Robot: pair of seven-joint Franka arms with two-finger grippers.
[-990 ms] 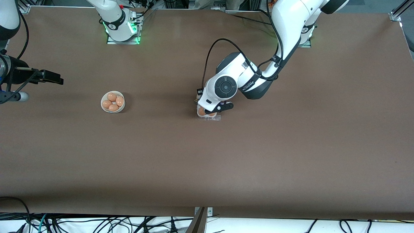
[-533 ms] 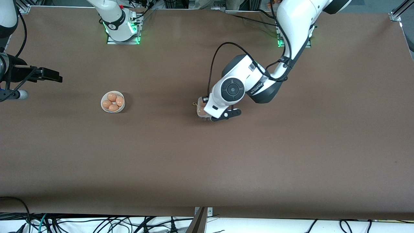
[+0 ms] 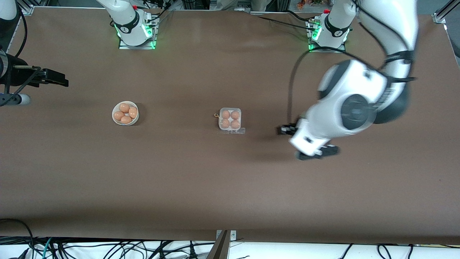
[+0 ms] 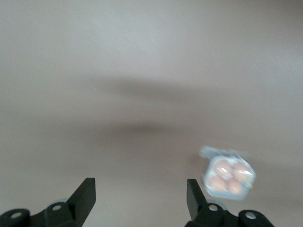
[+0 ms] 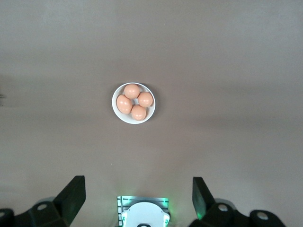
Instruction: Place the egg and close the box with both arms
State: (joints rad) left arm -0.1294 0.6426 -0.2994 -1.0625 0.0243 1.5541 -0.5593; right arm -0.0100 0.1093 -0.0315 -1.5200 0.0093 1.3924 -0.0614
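While the box (image 3: 230,119) sits mid-surface with all four cells filled by orange-brown eggs, the left gripper (image 3: 312,145) is seen up in the air over bare surface toward the left arm's end, its fingers (image 4: 84,196) spread wide and holding nothing. The right gripper (image 5: 137,196) is parked high over the right arm's end of the surface, fingers likewise spread and empty, that arm waiting. From these views the clear lid cannot be said to be latched; a pale flap is seen lying at the box edge nearest the front camera.

The box is judged light and thin-walled, likely to flex and skid on the smooth brown surface (image 3: 230,187) if pushed from one side only, so it is best steadied at one wall while the lid is pressed at its free edge. The eggs inside, the egg (image 3: 225,114) among them, are taken to be smooth, rounded and fragile, to be gripped gently across the middle if gripped at all.

A white bowl (image 3: 115,121) holding four more eggs is seen toward the right arm's end, well apart from the box. Ample open room is left around both, with cables lying only off the surface and along its far edge.
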